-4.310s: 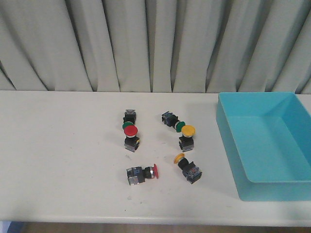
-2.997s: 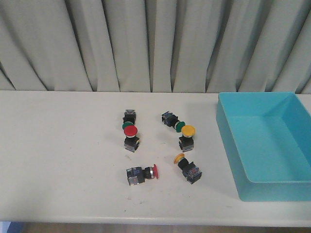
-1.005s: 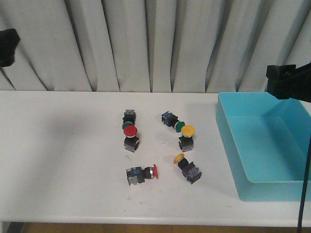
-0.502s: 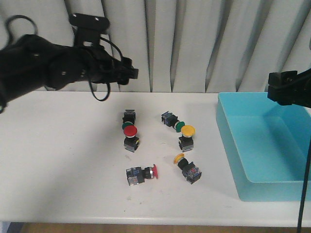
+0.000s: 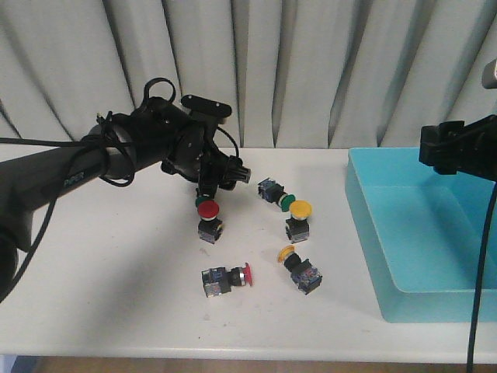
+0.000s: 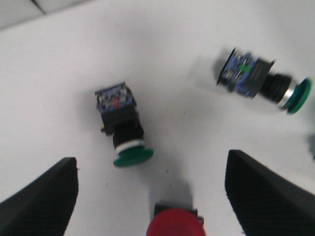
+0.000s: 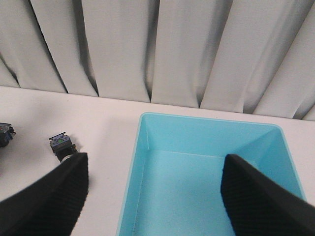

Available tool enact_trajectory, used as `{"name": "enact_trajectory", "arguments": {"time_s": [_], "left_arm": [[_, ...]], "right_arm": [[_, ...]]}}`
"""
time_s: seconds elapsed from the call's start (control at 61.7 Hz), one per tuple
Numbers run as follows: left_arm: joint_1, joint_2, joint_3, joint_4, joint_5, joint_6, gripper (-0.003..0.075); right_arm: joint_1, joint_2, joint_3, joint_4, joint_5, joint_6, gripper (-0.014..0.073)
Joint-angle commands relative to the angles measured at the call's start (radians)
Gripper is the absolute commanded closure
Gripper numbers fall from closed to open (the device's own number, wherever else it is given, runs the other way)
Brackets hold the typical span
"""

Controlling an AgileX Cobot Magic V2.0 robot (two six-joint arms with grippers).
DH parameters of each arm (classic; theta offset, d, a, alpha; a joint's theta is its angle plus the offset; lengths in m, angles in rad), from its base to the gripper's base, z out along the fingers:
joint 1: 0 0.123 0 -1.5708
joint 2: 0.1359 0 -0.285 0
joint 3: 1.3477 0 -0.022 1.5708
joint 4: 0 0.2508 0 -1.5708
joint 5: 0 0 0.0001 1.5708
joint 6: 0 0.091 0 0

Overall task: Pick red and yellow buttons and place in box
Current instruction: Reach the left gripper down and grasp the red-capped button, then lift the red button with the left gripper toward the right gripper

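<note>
Left gripper (image 6: 147, 196), jaws apart, hovers above the upright red-capped push-button switch (image 5: 208, 218) mid-desk. Right gripper (image 7: 152, 196), jaws apart, hangs over the shallow turquoise plastic box (image 5: 435, 233) by the white desk's (image 5: 101, 256) right edge.

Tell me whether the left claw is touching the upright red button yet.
Apart. In the left wrist view the left claw is open, its fingers wide to either side of the red button, with bare table between.

L pincer (image 6: 150, 196) wide open, angled down; R pincer (image 7: 152, 196) open, raised.
</note>
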Motion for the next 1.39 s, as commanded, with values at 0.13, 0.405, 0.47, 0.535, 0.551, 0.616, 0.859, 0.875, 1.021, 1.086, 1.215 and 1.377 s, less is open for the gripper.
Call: {"name": "enact_trajectory", "arguments": {"time_s": [0.13, 0.405, 0.47, 0.535, 0.551, 0.616, 0.859, 0.875, 1.021, 1.086, 1.215, 1.377], "left_arm": [[0.000, -0.021, -0.034, -0.054, 0.052, -0.002, 0.0134], [0.001, -0.009, -0.034, -0.083, 0.078, 0.036, 0.0134], [0.001, -0.008, -0.034, -0.083, 0.083, 0.037, 0.0134], [0.001, -0.004, -0.034, -0.083, 0.088, 0.047, 0.0134], [0.001, -0.002, -0.034, -0.083, 0.091, 0.047, 0.0134], [0.001, 0.007, -0.034, -0.084, 0.102, 0.051, 0.0134], [0.001, 0.026, -0.035, -0.086, 0.107, 0.051, 0.0137], [0.001, 0.026, -0.035, -0.087, 0.105, 0.051, 0.0141], [0.001, 0.028, -0.035, -0.103, 0.107, 0.053, 0.0210], [0.001, 0.030, -0.035, -0.103, 0.105, 0.053, 0.0269], [0.001, 0.031, -0.035, -0.103, 0.100, 0.053, 0.0468], [0.000, 0.030, -0.059, -0.112, 0.104, 0.054, 0.0729]], "right_arm": [[0.002, -0.016, -0.034, 0.011, -0.066, -0.007, 0.0059], [0.002, -0.016, -0.034, 0.030, -0.063, -0.007, 0.0059], [0.002, -0.016, -0.034, 0.030, -0.063, -0.007, 0.0059], [0.002, -0.016, -0.034, 0.030, -0.063, -0.007, 0.0059], [0.002, -0.016, -0.034, 0.030, -0.062, -0.007, 0.0059], [0.002, -0.016, -0.034, 0.030, -0.062, -0.007, 0.0059], [0.057, -0.016, -0.034, 0.026, -0.062, -0.013, 0.0059], [0.062, -0.016, -0.034, 0.026, -0.062, -0.015, 0.0059], [0.104, -0.016, -0.034, 0.025, -0.061, -0.042, 0.0059], [0.115, -0.016, -0.034, 0.027, -0.059, -0.054, 0.0059], [0.119, -0.016, -0.034, 0.030, -0.048, -0.061, 0.0059], [0.119, -0.016, -0.034, 0.030, -0.038, -0.061, 0.0059]]}}
